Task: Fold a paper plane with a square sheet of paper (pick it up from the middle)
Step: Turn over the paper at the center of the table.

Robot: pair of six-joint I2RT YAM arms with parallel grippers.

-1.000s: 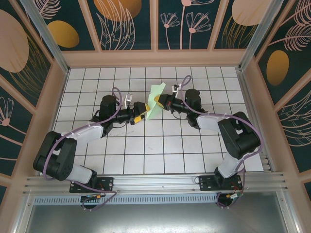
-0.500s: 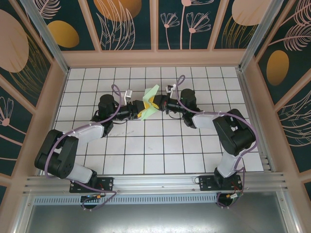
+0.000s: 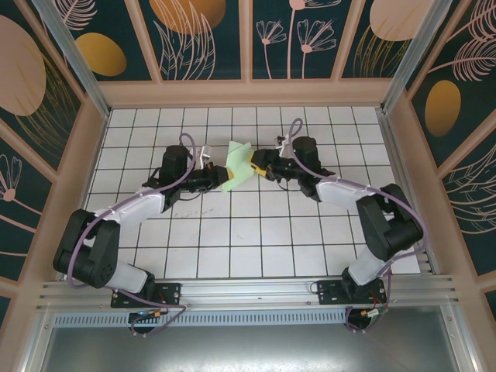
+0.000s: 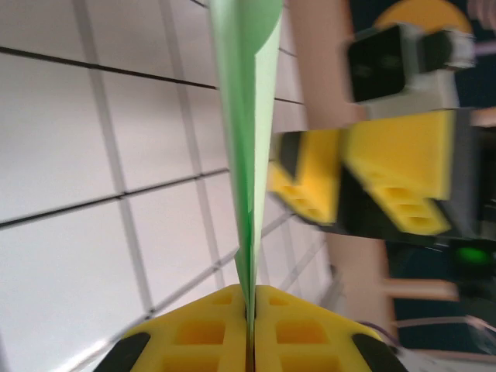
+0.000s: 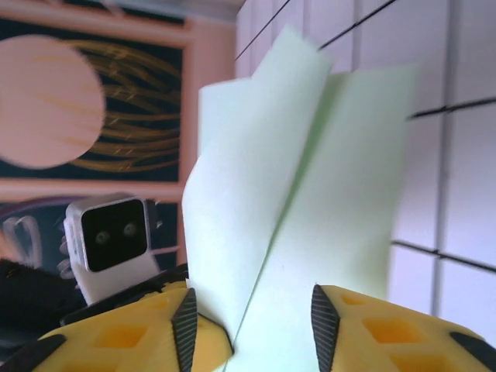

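Overhead, paper: a folded green paper [image 3: 237,161] is held up off the white tiled worktop [image 3: 232,240], at the far middle between the two arms.
Overhead, left end effector [image 3: 219,178]: it meets the paper's lower left edge, but its grip is too small to read here.
Overhead, right end effector [image 3: 255,163]: it sits just at the paper's right side.
Overhead, surroundings: painted leaf panels [image 3: 194,31] wall in the worktop, with nothing else lying on the tiles near the paper.
Left wrist, left end effector [image 4: 249,314]: the yellow fingers are pressed together, clamped on the paper's bottom edge.
Left wrist, paper [image 4: 246,116]: seen edge-on, it rises as a thin upright blade.
Left wrist, right end effector [image 4: 341,198]: it is blurred, just right of the paper, fingers apart, and it seems clear of the sheet.
Right wrist, right end effector [image 5: 248,335]: the fingers [image 5: 116,337] stand apart.
Right wrist, paper [image 5: 294,201]: its broad creased face drops between those fingers and hides much of the worktop [image 5: 465,155].
Right wrist, background: the other arm's camera box [image 5: 112,232] shows left of the paper.
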